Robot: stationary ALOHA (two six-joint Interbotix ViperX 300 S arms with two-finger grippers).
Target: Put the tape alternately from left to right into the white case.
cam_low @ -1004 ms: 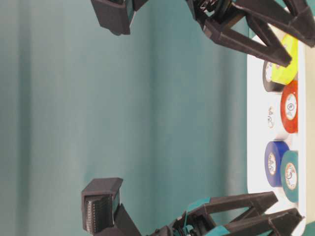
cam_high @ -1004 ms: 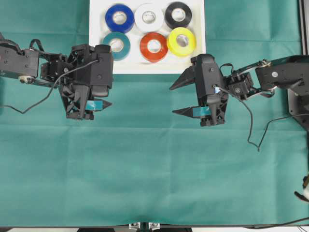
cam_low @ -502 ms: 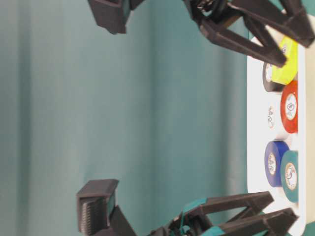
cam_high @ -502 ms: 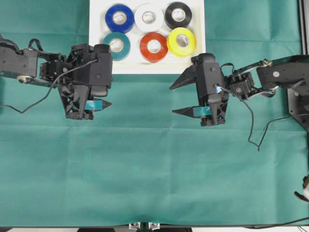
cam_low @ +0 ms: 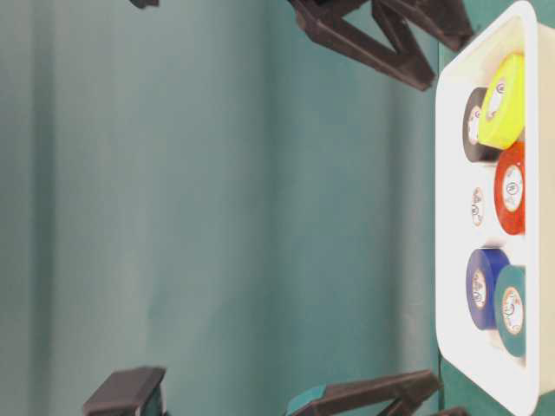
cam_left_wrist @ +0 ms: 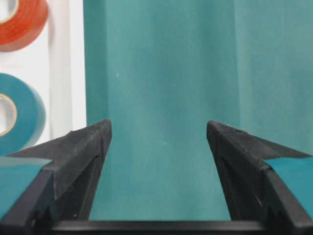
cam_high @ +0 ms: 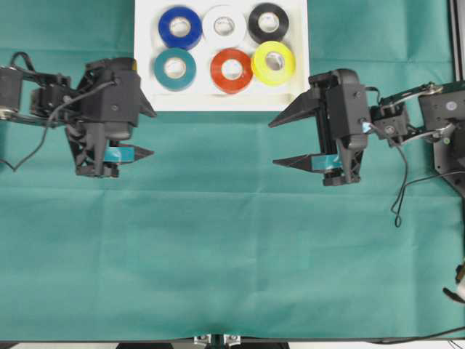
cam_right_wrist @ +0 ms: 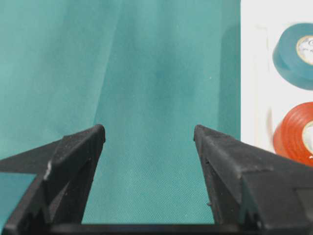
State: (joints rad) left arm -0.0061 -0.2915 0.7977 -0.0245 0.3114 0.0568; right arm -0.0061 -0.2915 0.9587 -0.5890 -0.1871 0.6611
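A green cloth (cam_high: pixel 232 247) covers the table from edge to edge, lying in soft vertical folds. At the far side of it sits the white case (cam_high: pixel 145 65), and all six rolls of tape lie flat inside it in two rows: the blue roll (cam_high: pixel 179 27), the white roll (cam_high: pixel 224 26) and the black roll (cam_high: pixel 267 22) at the back, the teal roll (cam_high: pixel 174 68), the red roll (cam_high: pixel 231 70) and the yellow roll (cam_high: pixel 273 62) in front. No roll lies on the cloth, so the filling of the case looks finished.

The left pincer (cam_high: pixel 120 142) hangs over the cloth just beside the case's near left corner, spread wide and holding nothing. The right pincer (cam_high: pixel 294 138) hangs near the case's near right corner, also spread wide and empty; both wrist views show only bare cloth between the jaws.

The remaining risk seems small, and it lies in the arms' closeness to the case. The left pincer's upper finger points toward the rim, so a sideways or forward drift could nudge the light case and slide it on the cloth. The yellow roll sits close to the black one and slightly askew; a knock to the case could shift it out of its row. A low fingertip could also catch a fold and drag the cloth, with the case on it.
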